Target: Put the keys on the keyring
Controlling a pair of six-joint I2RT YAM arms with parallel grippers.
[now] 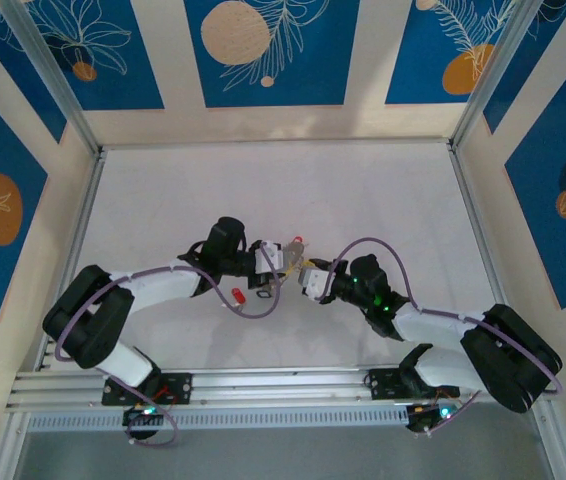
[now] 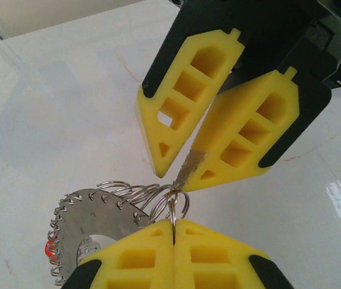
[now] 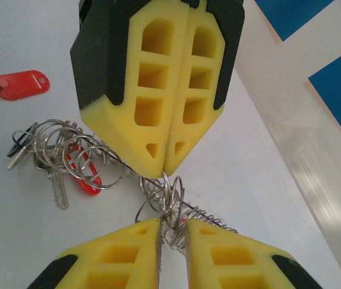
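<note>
Your two grippers meet tip to tip over the middle of the white table (image 1: 363, 190). Your left gripper (image 1: 281, 266) has its yellow fingers pressed flat together. In its own wrist view you see a thin wire ring (image 2: 175, 208) pinched upright in the seam between them.

Your right gripper (image 1: 303, 274) faces it from the right. Its fingers stand at a narrow gap, with nothing clamped between them.

The keyring (image 2: 92, 212) sits at the meeting point, just to the far side of the fingertips. Its flat grey band is edged with wire loops, and these tangle with the pinched wire ring. A bit of red (image 2: 49, 250) shows at its outer edge. You cannot tell whether the band rests on the table.

In the right wrist view, a bunch of keys (image 3: 59, 174) on small loops lies just to the near side of the left gripper's fingers. One red head shows among them. A loose key (image 3: 17, 84) with a red head lies flat on the table further left, apart from the bunch.
</note>
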